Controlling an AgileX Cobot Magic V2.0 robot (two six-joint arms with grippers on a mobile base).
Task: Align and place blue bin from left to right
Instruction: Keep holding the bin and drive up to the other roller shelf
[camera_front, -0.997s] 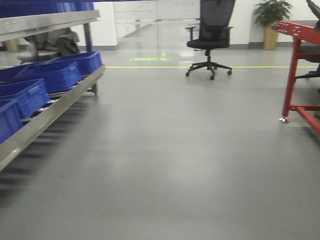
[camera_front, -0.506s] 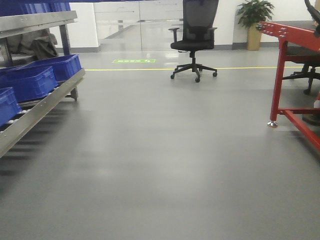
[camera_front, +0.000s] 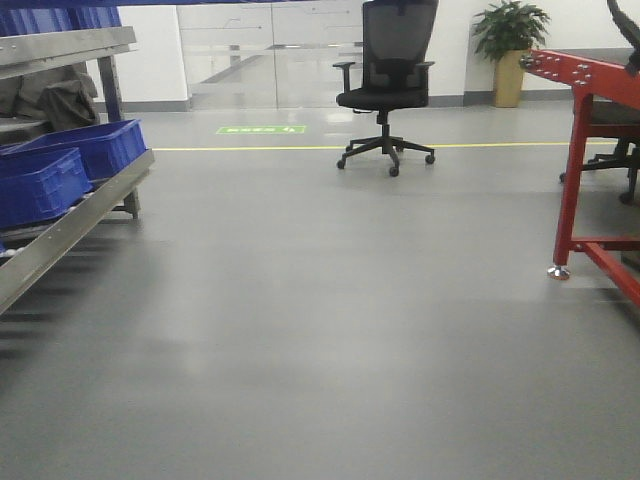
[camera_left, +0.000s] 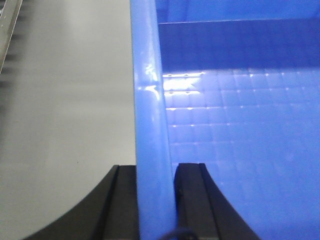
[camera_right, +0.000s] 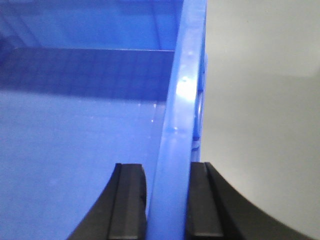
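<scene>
- Blue plastic fills both wrist views: the blue bin (camera_left: 240, 150) hangs between your two arms, off the floor, its open side up and its gridded bottom showing.
- The left gripper (camera_left: 155, 172) is clamped on the bin's left wall, one finger outside and one inside.
- The right gripper (camera_right: 167, 170) is clamped the same way on the opposite wall.
- The bin therefore spans from one gripper to the other, and neither arm is nearer. Its axis across the robot is fixed by the two grips, but you cannot tell from these views whether that is its long side.
- In the front view the metal rack (camera_front: 70, 215) with its stored bins (camera_front: 40, 185) lies to the left and the red frame (camera_front: 575, 170) to the right, with bare grey floor between them.
- Judging by the task, the drop-off is on the right, so keep both walls level as the base turns.
</scene>
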